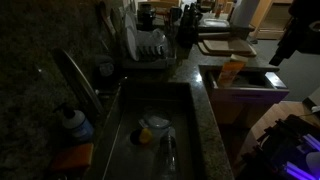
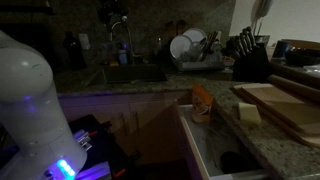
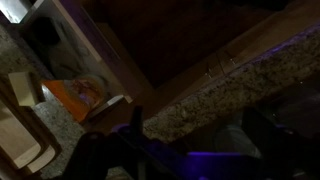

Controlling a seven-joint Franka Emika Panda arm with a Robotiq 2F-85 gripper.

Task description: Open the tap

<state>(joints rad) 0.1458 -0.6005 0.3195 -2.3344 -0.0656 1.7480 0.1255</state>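
The tap point(image 1: 78, 80) is a tall arched silvery spout at the left of the sink point(image 1: 185, 110); it also shows far back in an exterior view point(image 2: 122, 40). A blue bottle point(image 1: 72, 122) with a dark pump top stands beside its base. My gripper point(image 3: 198, 140) shows in the wrist view only as two dark fingers set wide apart with nothing between them. It hangs over the granite counter edge point(image 3: 220, 85), far from the tap. The dark arm end point(image 1: 292, 38) is at the upper right in an exterior view. The scene is very dim.
A dish rack with plates point(image 1: 145, 45) stands behind the sink. A knife block point(image 2: 250, 62) and wooden cutting boards point(image 2: 285, 100) sit on the counter. An orange packet point(image 2: 203, 100) lies in an open drawer. The white robot base point(image 2: 65, 157) glows purple.
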